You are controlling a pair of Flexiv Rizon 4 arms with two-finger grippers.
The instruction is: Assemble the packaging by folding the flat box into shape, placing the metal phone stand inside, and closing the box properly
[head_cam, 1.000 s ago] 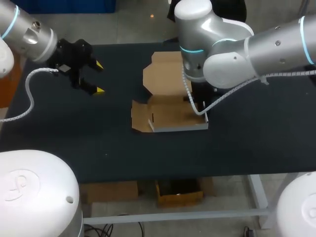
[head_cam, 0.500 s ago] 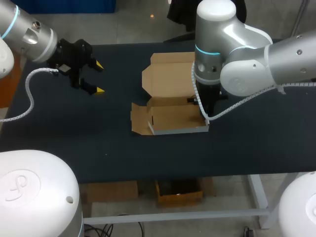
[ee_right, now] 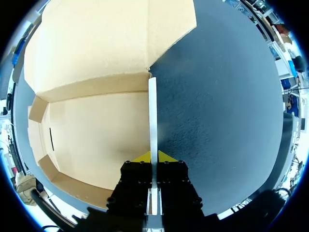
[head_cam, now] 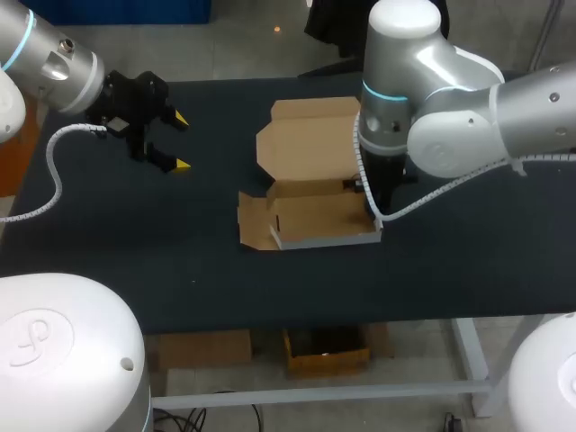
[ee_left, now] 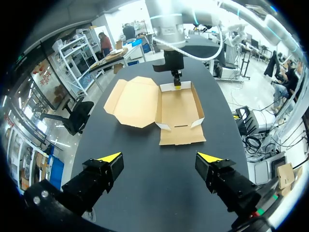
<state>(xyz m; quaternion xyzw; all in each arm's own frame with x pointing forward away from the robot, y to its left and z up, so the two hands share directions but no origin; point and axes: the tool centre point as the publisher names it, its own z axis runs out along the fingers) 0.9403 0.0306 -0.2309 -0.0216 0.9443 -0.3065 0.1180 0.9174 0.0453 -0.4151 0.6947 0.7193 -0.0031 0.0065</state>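
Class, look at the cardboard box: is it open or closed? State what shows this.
Open. The box has its lid spread flat on the table, and its inside shows bare.

A half-folded brown cardboard box (head_cam: pixel 319 218) lies on the dark table (head_cam: pixel 468 261), its lid flap (head_cam: pixel 310 139) open towards the far side. The right arm (head_cam: pixel 396 99) stands over its right wall. At left, the left gripper (head_cam: pixel 183 141) hangs, yellow tips apart.
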